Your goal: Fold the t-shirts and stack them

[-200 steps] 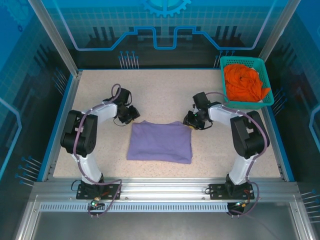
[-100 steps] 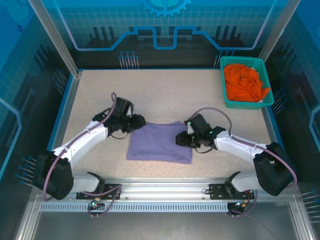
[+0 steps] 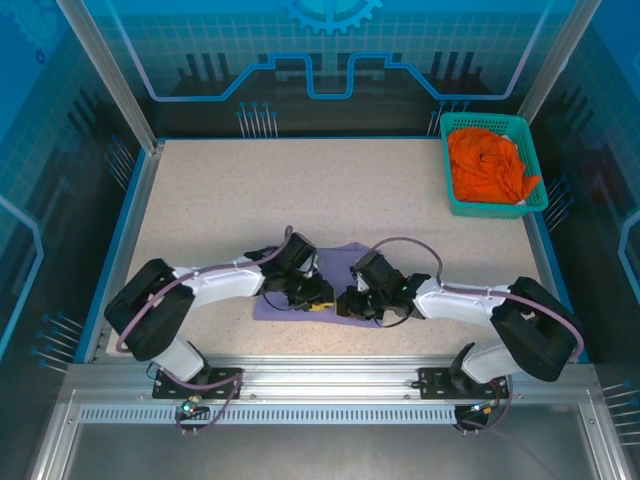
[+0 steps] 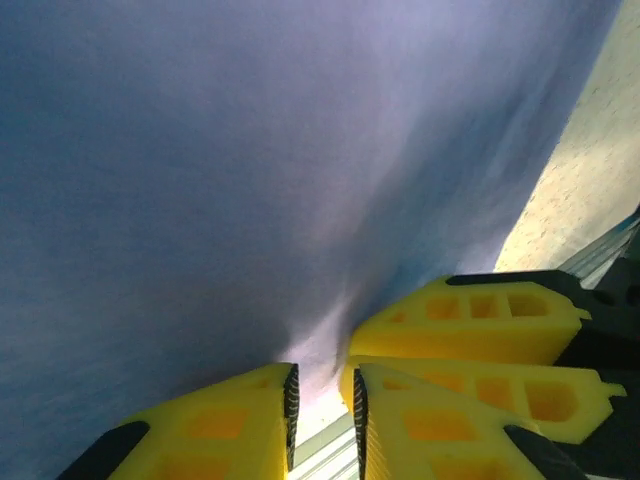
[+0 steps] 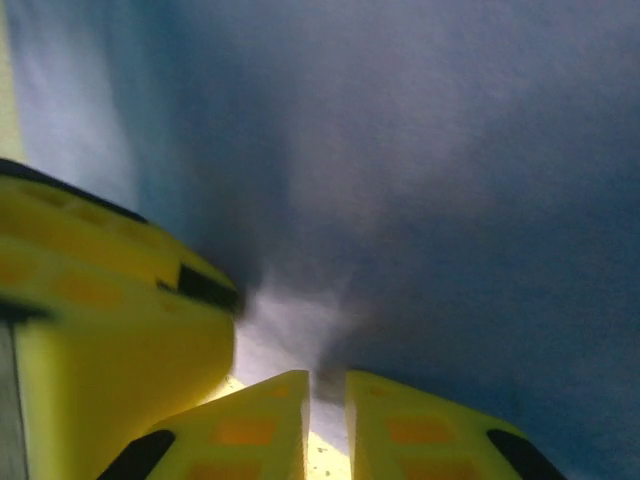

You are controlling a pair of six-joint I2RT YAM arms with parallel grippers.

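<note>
On lavender shirt (image 3: pixel 335 258), left pincer (image 4: pixel 322 382), right pincer (image 5: pixel 327 385) pinching

**Enclosed robot work cell in a laboratory-type setting.** Two white-and-black robot arms, the left arm (image 3: pixel 215 283) and the right arm (image 3: pixel 465 298), are bolted side by side to an aluminium rail (image 3: pixel 330 375). The rail runs along the near edge of a speckled beige table (image 3: pixel 200 180) with a raised blue rim (image 3: pixel 117 250). Aluminium profile posts (image 3: pixel 105 75) rise from the table's far corners. They frame translucent blue wall panels (image 3: pixel 200 50) printed with a gear emblem (image 3: pixel 332 12) and circuit-style lines. Exposed purple cabling (image 3: pixel 405 243) loops along the arms.
</note>
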